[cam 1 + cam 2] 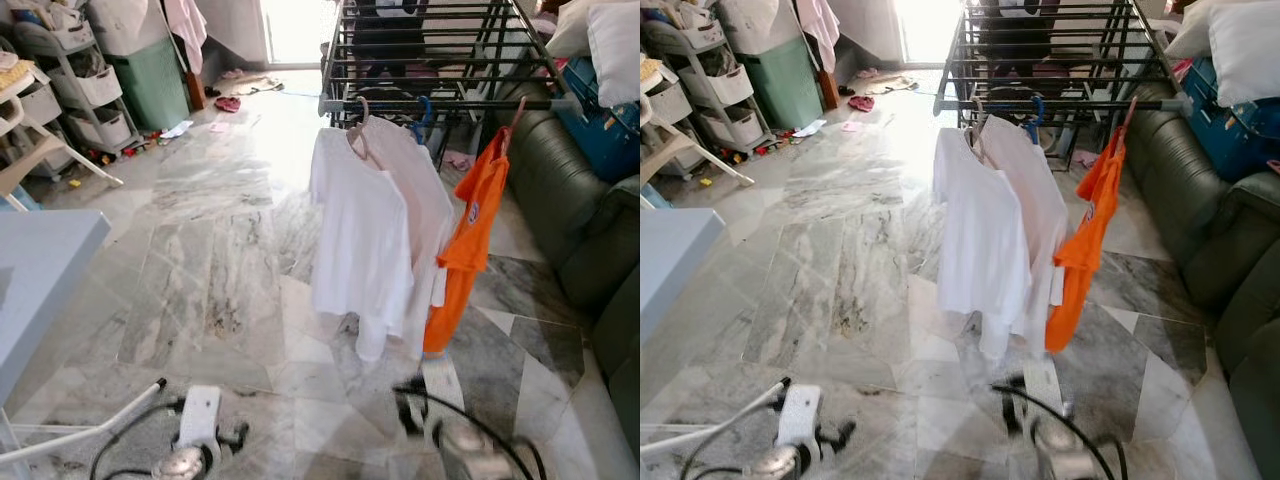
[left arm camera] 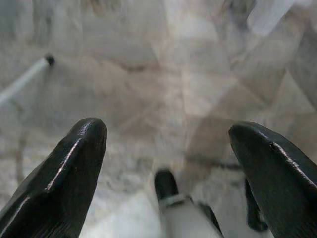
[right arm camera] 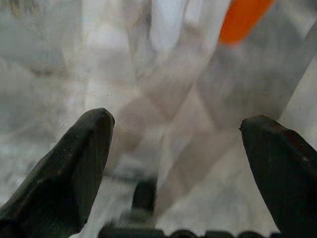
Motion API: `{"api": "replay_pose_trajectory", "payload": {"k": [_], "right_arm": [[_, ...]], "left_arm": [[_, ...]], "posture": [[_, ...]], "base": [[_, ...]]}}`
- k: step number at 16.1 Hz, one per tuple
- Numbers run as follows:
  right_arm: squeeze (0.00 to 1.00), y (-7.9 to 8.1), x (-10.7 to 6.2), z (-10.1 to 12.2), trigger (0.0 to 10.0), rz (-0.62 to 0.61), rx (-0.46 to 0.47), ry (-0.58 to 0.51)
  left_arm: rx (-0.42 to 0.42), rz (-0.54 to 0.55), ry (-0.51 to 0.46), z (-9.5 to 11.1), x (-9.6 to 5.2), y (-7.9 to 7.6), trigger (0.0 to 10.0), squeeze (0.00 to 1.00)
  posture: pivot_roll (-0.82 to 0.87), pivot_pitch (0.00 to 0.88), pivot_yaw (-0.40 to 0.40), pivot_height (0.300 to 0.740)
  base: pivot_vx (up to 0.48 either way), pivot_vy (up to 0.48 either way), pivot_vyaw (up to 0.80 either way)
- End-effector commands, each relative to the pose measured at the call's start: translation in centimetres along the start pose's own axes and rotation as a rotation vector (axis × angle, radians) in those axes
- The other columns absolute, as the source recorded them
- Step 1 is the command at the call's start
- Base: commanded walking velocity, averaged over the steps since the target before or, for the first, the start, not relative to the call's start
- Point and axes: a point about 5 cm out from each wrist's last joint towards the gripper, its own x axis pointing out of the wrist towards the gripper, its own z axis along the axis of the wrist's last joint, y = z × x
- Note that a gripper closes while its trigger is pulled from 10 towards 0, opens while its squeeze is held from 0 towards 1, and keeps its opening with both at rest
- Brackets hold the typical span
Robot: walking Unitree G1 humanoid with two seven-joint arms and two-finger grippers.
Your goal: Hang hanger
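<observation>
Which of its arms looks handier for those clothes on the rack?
Probably the right. The right gripper sits low, nearly below the white shirt and orange shirt on the rack; the left gripper is farther left. Both hang with open, empty fingers.

White shirt (image 1: 355, 235), orange shirt (image 1: 468, 235), black drying rack (image 1: 430, 50), grey-veined marble floor (image 1: 200, 270), dark green sofa (image 1: 570, 200)

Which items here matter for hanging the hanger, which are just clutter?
Job:
- drying rack
- white shirt on a hanger at the rack's front rail
- second pale shirt behind it
- orange shirt hanging beside them
- left gripper and right gripper, both open and empty, low over the floor

Lying about:
- dark green sofa
- shelf unit with baskets
- green bin
- white pillows
</observation>
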Motion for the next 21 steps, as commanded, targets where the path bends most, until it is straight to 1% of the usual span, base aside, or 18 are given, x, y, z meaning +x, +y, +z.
{"api": "replay_pose_trajectory", "payload": {"k": [1, 2, 3, 5, 7, 8, 10, 11, 15, 20, 21], "right_arm": [[0.0, 0.0, 0.0, -0.6, 10.0, 0.002, 0.021, 0.039], [0.0, -0.2, -0.2, -1.9, 10.0, -0.001, -0.018, 0.092], [0.0, -0.4, -0.4, -2.7, 10.0, 0.0, -0.06, 0.121], [0.0, -0.7, -0.4, -3.0, 10.0, 0.013, -0.1, 0.127], [0.0, -1.4, -0.5, -3.1, 10.0, 0.002, -0.093, 0.13], [0.0, -1.8, -0.6, -3.2, 10.0, -0.017, -0.082, 0.137], [0.0, -2.2, -0.7, -3.6, 10.0, -0.035, -0.069, 0.158], [0.0, -2.2, -0.7, -3.8, 10.0, -0.029, -0.081, 0.172], [0.0, -1.6, -0.8, -4.2, 10.0, 0.008, -0.115, 0.185], [0.0, -1.1, -0.9, -4.9, 10.0, 0.026, -0.146, 0.204], [0.0, -1.2, -1.0, -5.0, 10.0, 0.025, -0.147, 0.205]], "left_arm": [[-0.016, 0.005, 0.022, 0.0, 0.1, 0.0, 10.0, 0.0], [-0.012, 0.028, 0.055, -0.6, 0.0, 0.0, 10.0, 0.0], [-0.013, 0.047, 0.074, -0.9, 0.0, 0.1, 10.0, 0.0], [-0.023, 0.076, 0.09, -1.2, -0.1, 0.3, 10.0, 0.0], [-0.016, 0.113, 0.102, -1.4, -0.2, 0.7, 10.0, 0.0], [-0.008, 0.129, 0.112, -1.5, -0.3, 1.5, 10.0, 0.0], [-0.008, 0.132, 0.126, -1.6, -0.4, 2.1, 10.0, 0.0], [-0.013, 0.129, 0.133, -1.7, -0.5, 2.1, 10.0, 0.0], [0.042, 0.053, 0.143, -2.0, -0.3, 0.7, 10.0, 0.0], [0.066, -0.021, 0.144, -2.1, -0.1, -1.0, 10.0, 0.0], [0.065, -0.023, 0.146, -2.2, -0.1, -1.2, 10.0, 0.0]], "posture": [[-0.15, 0.0, 0.029, 0.74], [-0.15, 0.0, 0.033, 0.74], [-0.14, 0.0, 0.041, 0.74], [-0.15, 0.0, 0.052, 0.74], [-0.15, 0.0, 0.059, 0.74], [-0.15, 0.0, 0.057, 0.74], [-0.15, 0.0, 0.055, 0.74], [-0.15, 0.0, 0.055, 0.74], [-0.16, 0.0, 0.061, 0.74], [-0.17, 0.0, 0.067, 0.74], [-0.17, 0.0, 0.067, 0.74]], "base": [[0.0, 0.0, 0.0], [0.0, 0.0, 0.0], [0.0, 0.0, 0.0], [0.0, 0.0, 0.0], [0.0, 0.0, 0.0], [0.0, 0.0, 0.0], [0.0, 0.0, 0.0], [0.0, 0.0, -0.48], [0.0, 0.0, -0.74], [0.0, 0.0, -0.73], [0.0, 0.0, -0.73]]}}
